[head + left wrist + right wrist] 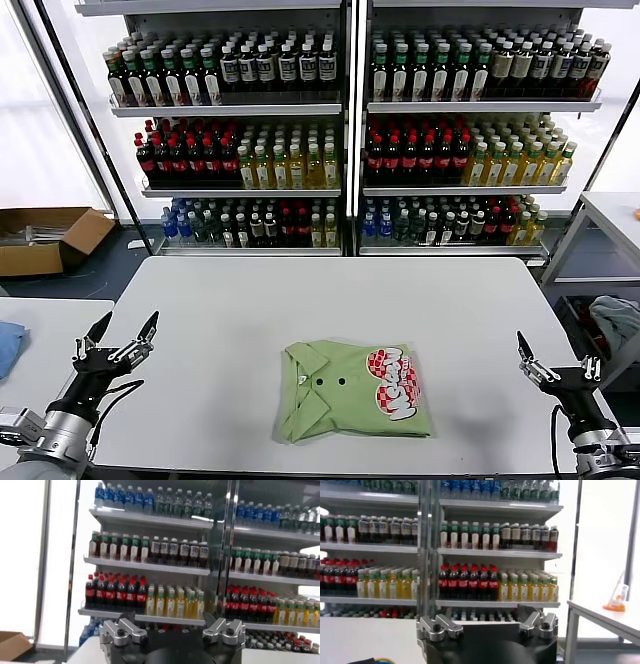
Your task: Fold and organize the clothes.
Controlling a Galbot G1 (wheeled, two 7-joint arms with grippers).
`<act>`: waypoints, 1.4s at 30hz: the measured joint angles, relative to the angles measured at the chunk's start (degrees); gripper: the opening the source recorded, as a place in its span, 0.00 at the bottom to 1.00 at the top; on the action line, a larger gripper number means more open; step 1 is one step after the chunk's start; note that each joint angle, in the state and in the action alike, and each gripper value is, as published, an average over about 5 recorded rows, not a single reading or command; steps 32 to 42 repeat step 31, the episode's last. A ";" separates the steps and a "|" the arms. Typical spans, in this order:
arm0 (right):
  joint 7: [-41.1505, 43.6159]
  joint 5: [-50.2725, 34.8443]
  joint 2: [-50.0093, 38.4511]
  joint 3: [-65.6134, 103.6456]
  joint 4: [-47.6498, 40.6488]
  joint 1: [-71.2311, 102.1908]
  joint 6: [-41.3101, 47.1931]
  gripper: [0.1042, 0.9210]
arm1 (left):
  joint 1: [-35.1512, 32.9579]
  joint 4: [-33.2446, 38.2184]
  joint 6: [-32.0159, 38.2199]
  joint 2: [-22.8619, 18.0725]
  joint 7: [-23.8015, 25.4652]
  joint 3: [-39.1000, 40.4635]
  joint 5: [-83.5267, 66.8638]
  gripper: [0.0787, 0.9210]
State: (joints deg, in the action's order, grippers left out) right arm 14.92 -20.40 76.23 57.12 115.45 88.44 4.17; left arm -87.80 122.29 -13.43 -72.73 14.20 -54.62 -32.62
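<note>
A light-green collared polo (340, 395) lies folded flat on the white table (250, 300), near its front edge at the middle. Its small buttons and red-and-white checkered print with lettering (396, 382) face up. My left gripper (125, 328) hovers open over the table's front left corner, well clear of the shirt and holding nothing. My right gripper (553, 358) hovers open at the front right corner, also apart from the shirt. The wrist views show each gripper, left (170, 616) and right (486, 611), open and facing the bottle shelves; the clothes do not appear there.
Shelves of bottles (345, 130) stand behind the table. A cardboard box (40, 238) sits on the floor at the left. A blue cloth (8, 345) lies on a side table at the left. Another table (615, 215) and a bin with fabric (615, 320) are at the right.
</note>
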 measured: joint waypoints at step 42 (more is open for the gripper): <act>1.29 -1.18 1.88 3.52 0.59 0.92 0.74 0.88 | -0.01 -0.96 0.67 -2.33 6.20 -5.02 0.13 0.88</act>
